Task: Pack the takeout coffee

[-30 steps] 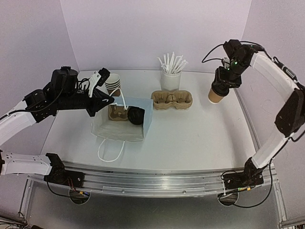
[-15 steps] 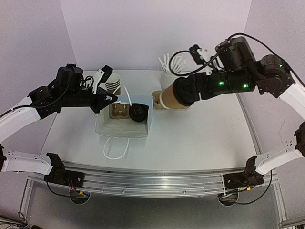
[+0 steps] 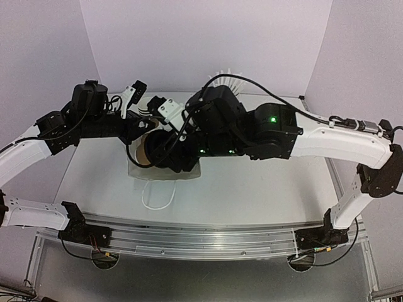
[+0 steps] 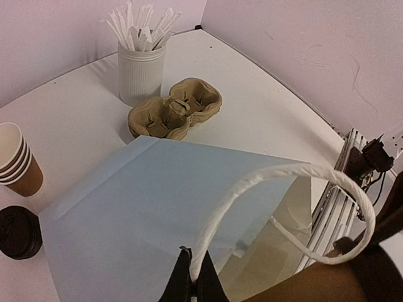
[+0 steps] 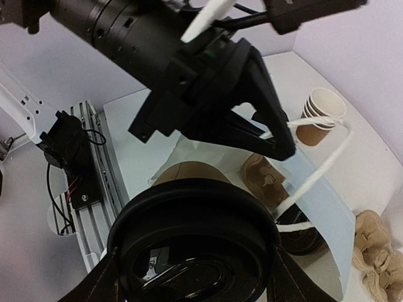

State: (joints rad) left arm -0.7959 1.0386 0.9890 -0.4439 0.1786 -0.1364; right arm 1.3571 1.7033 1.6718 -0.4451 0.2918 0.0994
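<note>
Right gripper point(image 5: 195, 277) has its two black fingers closed around a brown paper cup point(image 5: 189, 171). The cup is capped with a round, glossy black plastic lid point(image 5: 195, 245) that fills the lower part of the right wrist view. The lid is domed, with a raised rim and a moulded oval recess in its top. The cup hangs over the open mouth of the white paper bag point(image 4: 157, 207), which stands left of the middle of the table point(image 3: 264, 182).

Left gripper point(image 4: 192, 286) has its fingertips pressed together on the bag's cord handle point(image 4: 264, 176), a twisted white paper cord that arches up from the pinch in a wide loop. The bag's wall is smooth and matt, with a straight fold crease along one side. The other handle point(image 3: 154, 195) lies in a loop on the table toward the near edge.

Inside the bag sits a tan moulded-pulp carrier point(image 5: 261, 176), rough and fibrous, with a second black lid point(image 5: 301, 238) showing next to it. A second carrier point(image 4: 176, 112), with round wells, rests on the table near the far edge. It is just beside a white ribbed cup point(image 4: 141, 72) bristling with thin white sticks point(image 4: 135, 28). A stack of nested cups point(image 4: 14, 157), brown with white rims, stands near the far edge behind the bag.
</note>
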